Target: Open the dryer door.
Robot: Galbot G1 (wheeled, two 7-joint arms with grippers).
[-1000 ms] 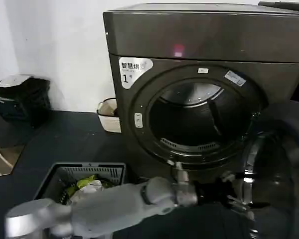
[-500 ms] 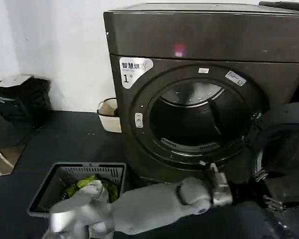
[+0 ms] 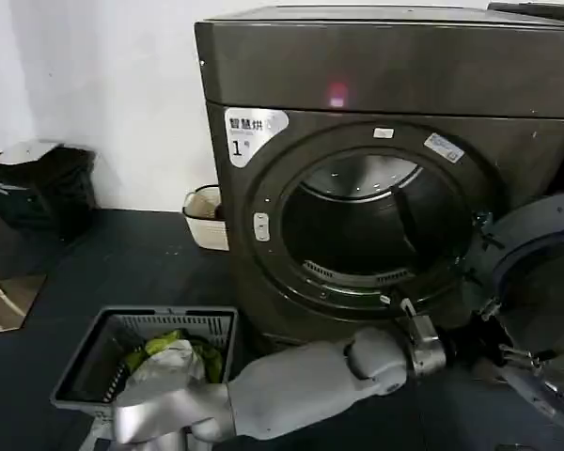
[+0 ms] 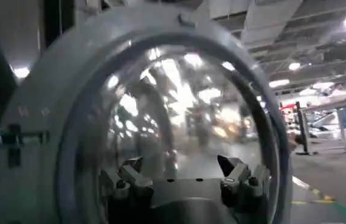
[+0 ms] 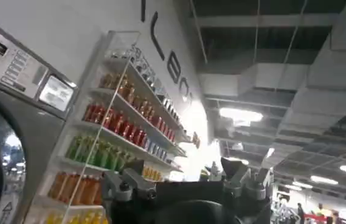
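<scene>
dryer door (image 3: 545,319) swung wide, left gripper (image 3: 508,355) at its rim

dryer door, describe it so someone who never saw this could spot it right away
Start at the dryer, the big bronze-grey machine with a white "1" sticker. The dryer door hangs swung open at its right side, a grey round ring around curved glass, with the left tool at its edge. Unlike the dark drum opening, it stands off the front.
</scene>
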